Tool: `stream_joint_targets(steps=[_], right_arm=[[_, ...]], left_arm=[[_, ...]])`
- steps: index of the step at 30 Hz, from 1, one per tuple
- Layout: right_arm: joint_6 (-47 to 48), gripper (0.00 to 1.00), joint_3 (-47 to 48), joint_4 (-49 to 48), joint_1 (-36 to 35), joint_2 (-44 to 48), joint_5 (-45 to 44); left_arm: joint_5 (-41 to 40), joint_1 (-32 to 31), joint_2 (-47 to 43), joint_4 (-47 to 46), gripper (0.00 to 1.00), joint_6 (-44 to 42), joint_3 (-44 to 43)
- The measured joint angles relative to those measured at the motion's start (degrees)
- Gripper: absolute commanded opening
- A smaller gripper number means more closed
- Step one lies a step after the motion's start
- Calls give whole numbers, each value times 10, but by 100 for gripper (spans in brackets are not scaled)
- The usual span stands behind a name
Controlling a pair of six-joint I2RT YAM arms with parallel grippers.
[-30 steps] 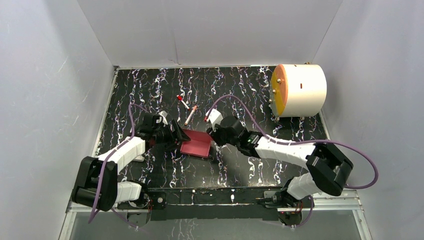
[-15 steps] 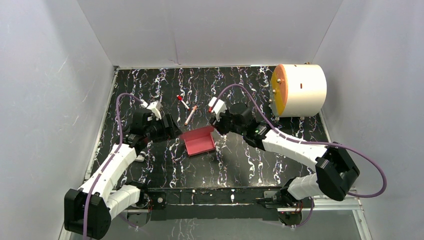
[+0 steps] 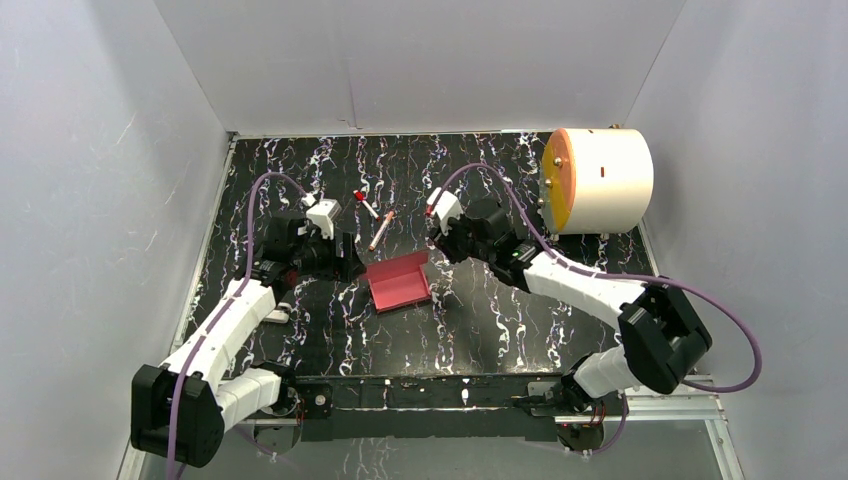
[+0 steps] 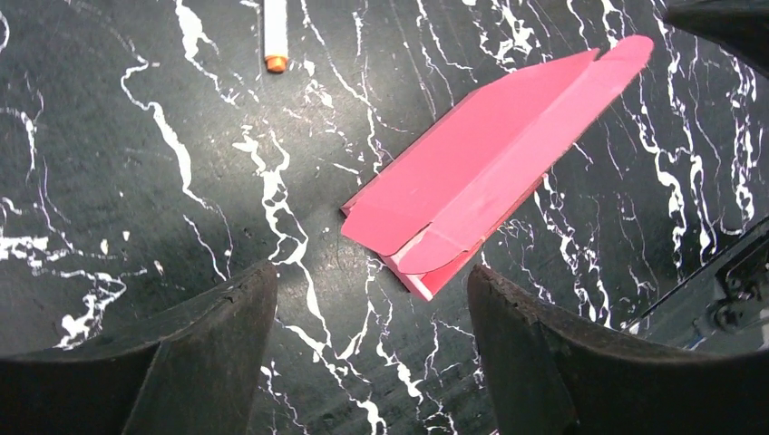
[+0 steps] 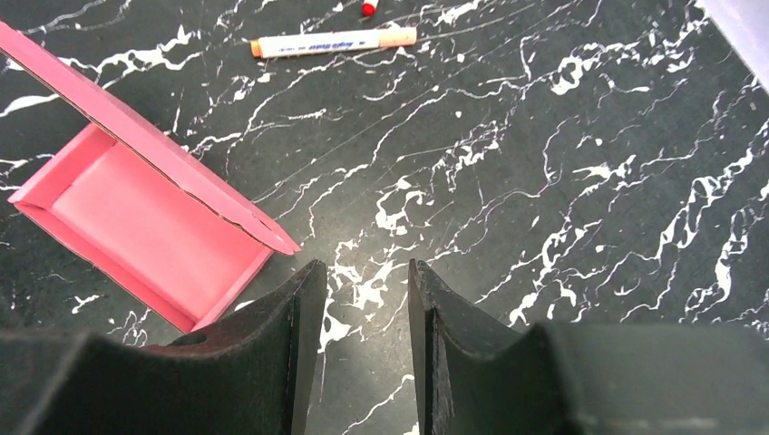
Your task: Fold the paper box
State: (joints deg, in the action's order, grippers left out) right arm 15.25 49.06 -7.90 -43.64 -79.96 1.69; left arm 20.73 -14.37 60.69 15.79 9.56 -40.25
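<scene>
The paper box [image 3: 398, 282] lies on the tabletop [image 3: 480, 320] between our released, empty claws, the left claw [image 4: 370, 276] wide and the right claw [image 5: 365, 267] narrower. We should steady the tray and fold the raised lid down gently.

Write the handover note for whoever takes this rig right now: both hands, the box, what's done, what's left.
Left hand: open, empty, beside the red-pink thin card box, not touching it.
Right hand: jaws partly apart, empty, off the box's far right corner, not touching it.
Box: lies on the black marbled table between the two hands.
Done: walls folded up into a shallow tray.
Left: the lid flap stands open along the far side; it probably needs folding down and tucking in.
</scene>
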Motion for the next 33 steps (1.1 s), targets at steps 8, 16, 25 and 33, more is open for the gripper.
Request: stream_joint_targets(steps=[8, 16, 25, 33], right_arm=[[127, 66, 0, 52, 2, -25, 122], [209, 67, -1, 77, 0, -25, 208], [218, 67, -2, 78, 1, -25, 225], [226, 65, -2, 78, 11, -25, 242]], left_arm=[[32, -16, 30, -17, 72, -80, -21], [37, -34, 58, -17, 67, -128, -27], [37, -45, 73, -11, 63, -159, -34], [37, -53, 106, 1, 56, -171, -60]])
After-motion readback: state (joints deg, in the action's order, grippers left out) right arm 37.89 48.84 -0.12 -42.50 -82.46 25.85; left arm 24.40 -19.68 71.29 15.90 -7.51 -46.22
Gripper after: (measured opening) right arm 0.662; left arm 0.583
